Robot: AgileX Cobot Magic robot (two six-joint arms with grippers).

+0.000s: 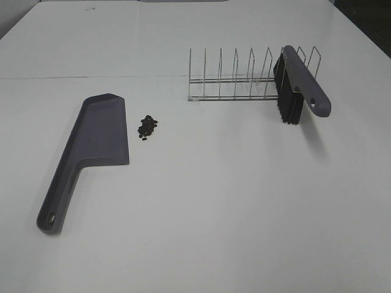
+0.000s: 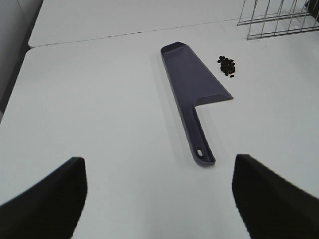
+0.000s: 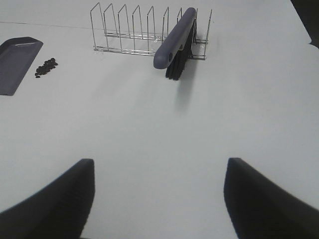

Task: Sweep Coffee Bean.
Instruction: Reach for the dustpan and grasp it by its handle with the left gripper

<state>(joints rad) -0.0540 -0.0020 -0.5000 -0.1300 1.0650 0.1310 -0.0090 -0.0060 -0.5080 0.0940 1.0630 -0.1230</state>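
Since neither tool is picked up, task sits at opening step. White table (image 1: 244,213) carries all. Wire rack (image 1: 232,76) stands at far side, right of centre. Grey-purple dustpan (image 1: 91,146) lies flat on left, handle toward robot. Brush (image 1: 299,82) propped in rack's right end, bristles down, handle slanting out. Left gripper (image 2: 158,169) and right gripper (image 3: 159,167): jaws spread wide, holding nothing. Coffee bean (image 1: 147,127) pile small, just beside dustpan's right edge, not touching. Next, likely: right claw onto brush handle, left onto dustpan handle.

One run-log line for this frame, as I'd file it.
phase: not started | left gripper: open, empty | right gripper: open, empty | coffee beans: piled beside dustpan, apart | brush: leaning in wire rack
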